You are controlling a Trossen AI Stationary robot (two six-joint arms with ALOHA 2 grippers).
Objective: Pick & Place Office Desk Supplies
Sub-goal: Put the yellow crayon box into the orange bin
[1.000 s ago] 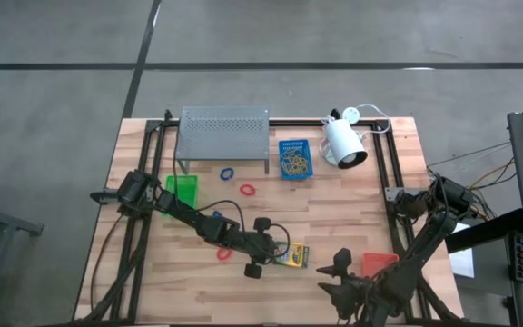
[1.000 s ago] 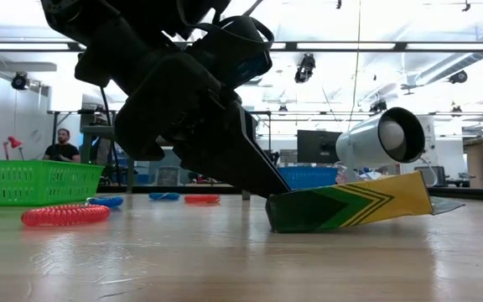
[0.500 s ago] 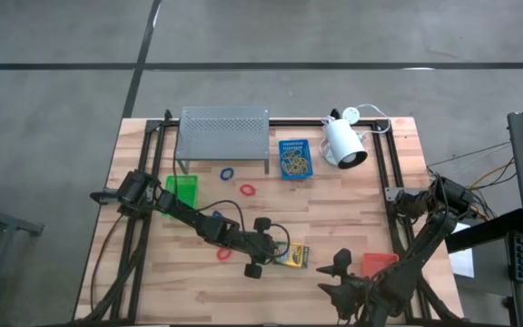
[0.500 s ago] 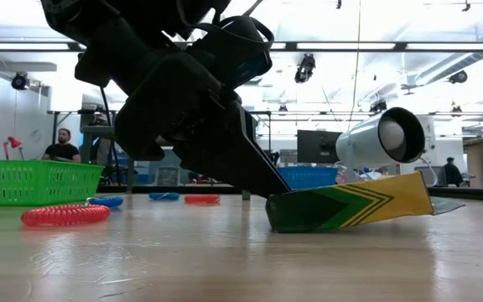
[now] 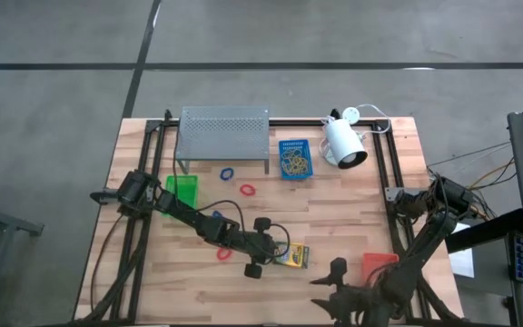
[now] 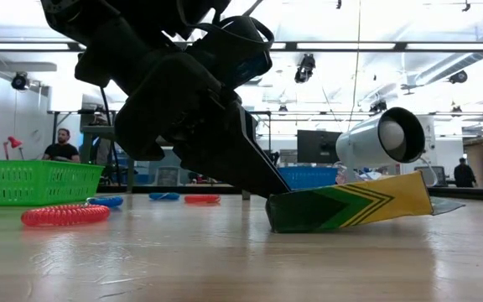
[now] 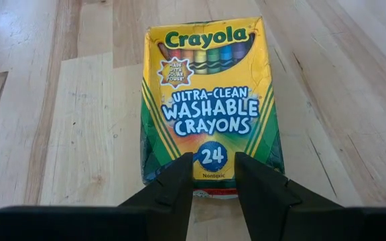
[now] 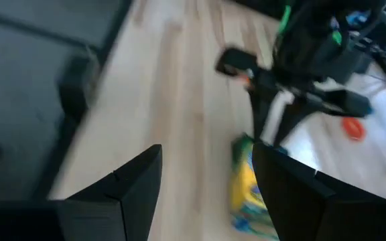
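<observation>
A yellow-and-green crayon box [image 7: 210,100] lies on the wooden table near its middle front [image 5: 291,257]. My left gripper [image 7: 214,175] slants down onto the box's near end, its fingers a little apart. In the low view the box [image 6: 350,205] sits tilted, the end at the gripper on the table and the other end slightly raised. My right gripper [image 5: 328,275] stands open above the table's near edge, right of the box, touching nothing. Its wrist view [image 8: 206,171] shows the box [image 8: 246,191] blurred beyond its fingers. My left gripper comes slanting down from the table's left, along the box. Its two fingertips [image 7: 179,171] lie over the printed top face at the near end [image 7: 213,157], which shows in the gap between them. The low view shows a fingertip [image 6: 279,191] meeting that end's top.
A red loop [image 5: 224,253] lies left of my left gripper; a second red loop [image 5: 247,190] and a blue loop [image 5: 226,172] lie farther back. Also here: a green tray [image 5: 183,189], a blue tray [image 5: 294,159] of rubber bands, a red-orange tray [image 5: 379,263], a grey shelf [image 5: 224,127], a white lamp [image 5: 345,141].
My right gripper has tipped and rolled at the wrist, and its fingers have shifted a little toward the table's near left, staying open. My left gripper and the crayon box have kept still.
</observation>
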